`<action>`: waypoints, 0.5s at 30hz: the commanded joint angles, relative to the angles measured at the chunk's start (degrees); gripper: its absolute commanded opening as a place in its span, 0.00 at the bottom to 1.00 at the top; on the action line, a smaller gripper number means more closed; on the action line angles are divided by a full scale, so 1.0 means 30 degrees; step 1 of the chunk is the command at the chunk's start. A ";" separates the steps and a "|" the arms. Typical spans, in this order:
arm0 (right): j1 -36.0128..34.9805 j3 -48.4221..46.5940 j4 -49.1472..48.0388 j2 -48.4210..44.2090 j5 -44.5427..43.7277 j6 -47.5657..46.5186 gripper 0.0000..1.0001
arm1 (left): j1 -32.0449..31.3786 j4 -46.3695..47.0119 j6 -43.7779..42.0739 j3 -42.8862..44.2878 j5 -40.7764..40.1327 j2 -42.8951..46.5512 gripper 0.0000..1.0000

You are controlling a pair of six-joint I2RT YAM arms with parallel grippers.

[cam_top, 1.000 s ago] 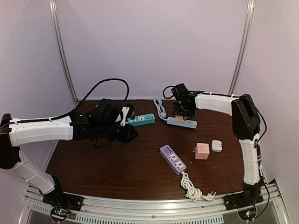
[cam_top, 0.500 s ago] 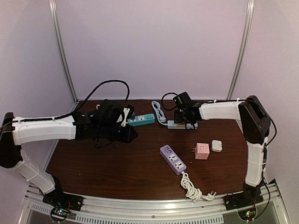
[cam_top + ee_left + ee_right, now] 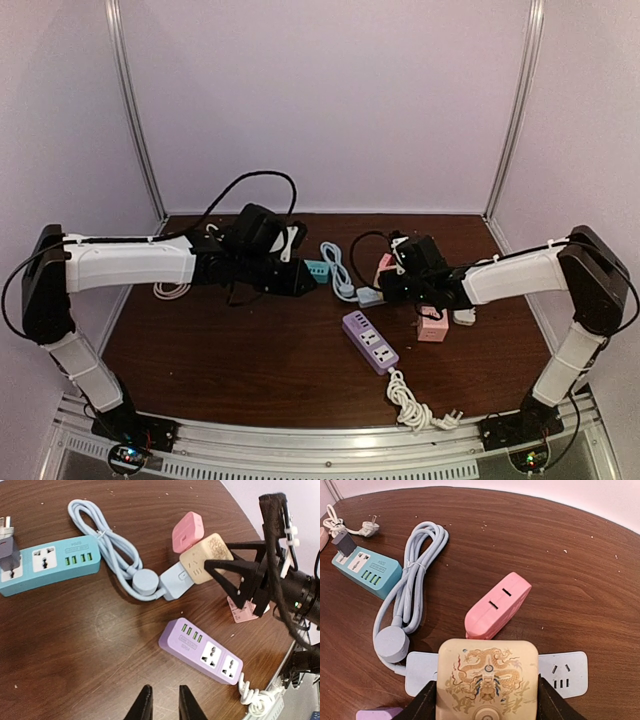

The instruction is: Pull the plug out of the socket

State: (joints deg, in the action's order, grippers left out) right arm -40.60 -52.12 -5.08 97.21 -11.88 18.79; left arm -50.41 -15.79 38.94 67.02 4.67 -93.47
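Small print on teal strip (image 3: 50, 566) unreadable

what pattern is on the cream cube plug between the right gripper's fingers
A brown dragon drawing on the cream cube plug, clearest in the right wrist view.

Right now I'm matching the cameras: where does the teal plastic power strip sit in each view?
Top external: teal plastic power strip, just left of centre, only a sliver showing.
Left wrist: upper left.
Right wrist: left edge, upper half.
Shared landmark: the coiled pale-blue cable right beside it.
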 commanded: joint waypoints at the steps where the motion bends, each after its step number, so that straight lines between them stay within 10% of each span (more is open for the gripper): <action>1: -0.0648 0.1786 -0.2707 -0.0980 0.2385 -0.0313 0.35 | 0.0594 0.2194 0.1146 0.1220 0.2612 -0.1435 0.21; 15: -0.1655 0.5018 -0.7962 -0.2217 0.2626 -0.1646 0.32 | 0.1189 0.6028 0.4459 0.6349 0.7013 -0.7752 0.34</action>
State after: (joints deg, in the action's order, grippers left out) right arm -44.31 -37.93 -22.48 91.37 -8.54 13.65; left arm -47.18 -2.68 50.46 80.38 21.32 -114.21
